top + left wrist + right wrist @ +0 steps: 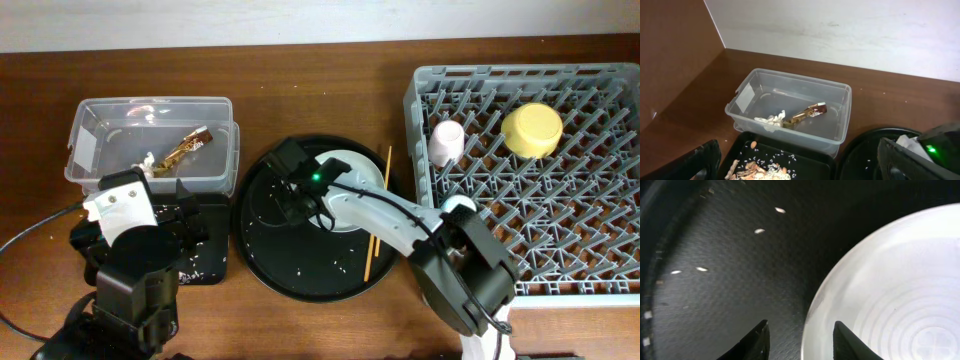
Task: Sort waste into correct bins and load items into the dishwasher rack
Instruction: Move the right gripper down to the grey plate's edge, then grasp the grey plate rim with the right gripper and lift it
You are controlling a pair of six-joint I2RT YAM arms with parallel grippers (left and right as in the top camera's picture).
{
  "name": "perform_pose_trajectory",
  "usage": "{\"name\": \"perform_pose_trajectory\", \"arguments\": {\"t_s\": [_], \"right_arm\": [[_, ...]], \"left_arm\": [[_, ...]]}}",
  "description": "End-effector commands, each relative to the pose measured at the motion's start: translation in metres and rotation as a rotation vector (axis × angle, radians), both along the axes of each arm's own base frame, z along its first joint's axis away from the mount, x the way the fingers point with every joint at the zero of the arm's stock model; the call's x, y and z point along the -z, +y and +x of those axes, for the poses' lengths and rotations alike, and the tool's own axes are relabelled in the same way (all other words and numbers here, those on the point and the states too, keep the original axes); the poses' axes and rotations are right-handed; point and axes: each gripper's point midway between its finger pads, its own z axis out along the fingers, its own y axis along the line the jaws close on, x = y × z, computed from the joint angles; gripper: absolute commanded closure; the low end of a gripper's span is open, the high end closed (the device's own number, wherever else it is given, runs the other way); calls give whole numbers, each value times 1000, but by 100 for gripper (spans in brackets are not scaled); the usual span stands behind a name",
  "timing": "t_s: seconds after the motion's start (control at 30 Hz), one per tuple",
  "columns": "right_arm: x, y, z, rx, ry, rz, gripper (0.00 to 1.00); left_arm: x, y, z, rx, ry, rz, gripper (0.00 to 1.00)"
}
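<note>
Waste looks mostly sorted: the wrapper [807, 114] and tissue [769, 121] lie inside the tub [840, 90], and the scraps [752, 170] sit in the black tray [785, 148] just in front of it. A few pale crumbs [759, 230] are scattered on the round tray [300, 265], so that part may not be quite finished. Of the dishes, the bowl [532, 130] and pink cup [447, 140] are already in the rack [560, 240], only a little apart from each other. The blue cup cannot be picked out with any certainty. The plate [890, 295] rests on the round tray, and the chopsticks [378, 215] lie across that tray's right edge, between plate and rack; neither is loaded yet. The right claw [801, 342] is low over the round tray with its fingers spread, one on either side of the plate's rim and holding nothing, so the step in hand appears to be taking the plate by its edge. The left claw [800, 155] hangs wide open and empty above the black tray, near the tub. By this reading roughly half the loading is done, with plate and chopsticks left.
</note>
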Motion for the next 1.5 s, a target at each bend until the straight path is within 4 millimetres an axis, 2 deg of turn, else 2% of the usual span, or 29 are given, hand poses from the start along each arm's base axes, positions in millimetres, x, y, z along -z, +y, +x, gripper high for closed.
{"name": "perform_pose_trajectory", "arguments": {"t_s": [0.0,0.03,0.17,0.23,0.3,0.47,0.53,0.63,0.7,0.83,0.9,1.0,1.13,1.2,1.33,1.47], "right_arm": [[23,-9,1,20,11,-55,60],[28,-9,1,20,17,-61,60],[36,-10,-1,20,31,-74,77],[37,-11,-2,20,33,-76,89],[37,-11,-2,20,36,-77,95],[35,-8,-6,12,54,-62,96],[26,-1,-4,4,53,-27,96],[-11,17,3,-14,22,64,96],[-34,22,6,-19,-6,99,96],[-84,22,6,-21,-67,155,96],[-102,21,4,-24,-89,182,96],[-128,20,-2,-34,-110,226,96],[-177,15,-15,-54,-158,308,96],[-202,2,-18,-41,-190,335,96],[-248,-40,-21,14,-224,411,96],[-290,-105,-17,126,-253,509,96]], "left_arm": [[-5,4,-1,-27,-19,-7,1],[-5,4,-1,-27,-19,-7,1],[-5,4,-1,-27,-19,-7,1],[-5,4,-1,-27,-19,-7,1],[-5,4,-1,-27,-19,-7,1],[-5,4,-1,-27,-19,-7,1],[-5,4,-1,-27,-19,-7,1],[-5,4,-1,-27,-19,-7,1],[-5,4,-1,-27,-19,-7,1],[-5,4,-1,-27,-19,-7,1],[-5,4,-1,-27,-19,-7,1],[-5,4,-1,-27,-19,-7,1],[-5,4,-1,-27,-19,-7,1],[-5,4,-1,-27,-19,-7,1],[-5,4,-1,-27,-19,-7,1],[-5,4,-1,-27,-19,-7,1]]}}
